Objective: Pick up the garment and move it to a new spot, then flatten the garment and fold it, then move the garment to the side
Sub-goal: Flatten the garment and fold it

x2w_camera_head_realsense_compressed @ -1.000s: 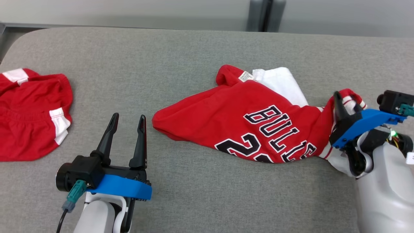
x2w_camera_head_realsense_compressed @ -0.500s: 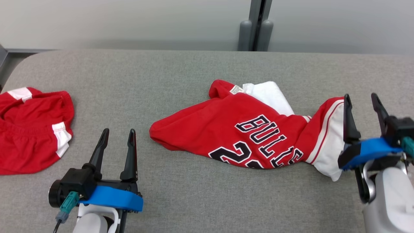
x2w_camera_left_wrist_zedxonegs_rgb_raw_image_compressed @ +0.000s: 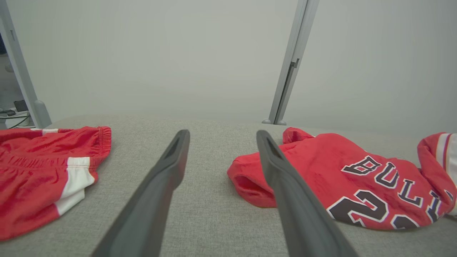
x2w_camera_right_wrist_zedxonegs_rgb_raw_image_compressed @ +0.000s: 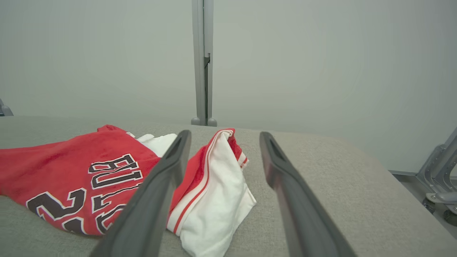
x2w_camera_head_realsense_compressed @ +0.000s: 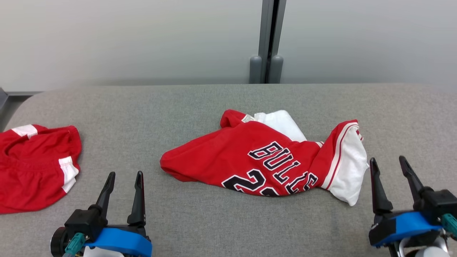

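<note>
Now my right end effector (x2w_camera_head_realsense_compressed: 388,159) has let go of the red and white cloth garment with black letters (x2w_camera_head_realsense_compressed: 264,160) and pulled back. Its fingers stand wide apart, empty, just right of the garment, which lies on the grey bench (x2w_camera_head_realsense_compressed: 214,103). My left end effector (x2w_camera_head_realsense_compressed: 125,173), also wide and empty, hangs left of the garment. Farther left lie red cloth shorts with white patches (x2w_camera_head_realsense_compressed: 35,167).

Right gripper (x2w_camera_head_realsense_compressed: 387,159) now off the jersey (x2w_camera_head_realsense_compressed: 250,160)

The red jersey (x2w_camera_head_realsense_compressed: 228,164) lies crumpled right of centre before me. Its lettering faces up, and white fabric bunches at its right end.
</note>
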